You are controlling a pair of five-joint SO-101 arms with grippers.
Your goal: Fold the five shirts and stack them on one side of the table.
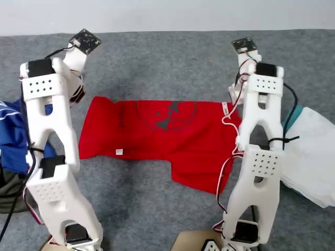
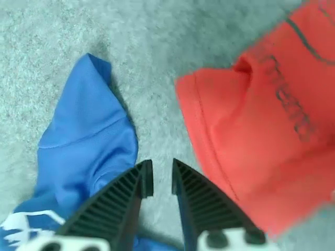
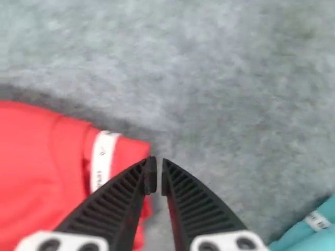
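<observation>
1. Two white arms stand side by side at a grey-covered table [image 1: 167, 63]. The left arm [image 1: 49, 130] is by the left end of a red shirt [image 1: 157, 133] and the right arm [image 1: 259, 157] is by its right end.
2. The red shirt lies flat in the middle of the table, stretched sideways, with a dark print facing up near its far edge. Its near edge is uneven, with a flap hanging lower on the right arm's side.
3. The left gripper [image 2: 159, 180] hangs over bare table between a blue shirt [image 2: 89, 136] and the red shirt's corner. Its jaws are a little apart, with nothing between them.
4. The right gripper [image 3: 157, 175] sits at the red shirt's other corner, just beside a white label [image 3: 99, 162] sewn into the hem. Its jaws are drawn almost together, leaving only a thin slit at the tips. No cloth is visible between them.
5. The blue shirt lies crumpled at the table's left edge, beside the left arm and apart from the red shirt. A dark cloth [image 1: 10, 196] lies just beside it, nearer the arm's base.
6. A white shirt [image 1: 314, 157] rests on the right side of the table, beyond the right arm. It lies over a teal garment [image 1: 294, 117], of which only the edge shows.
</observation>
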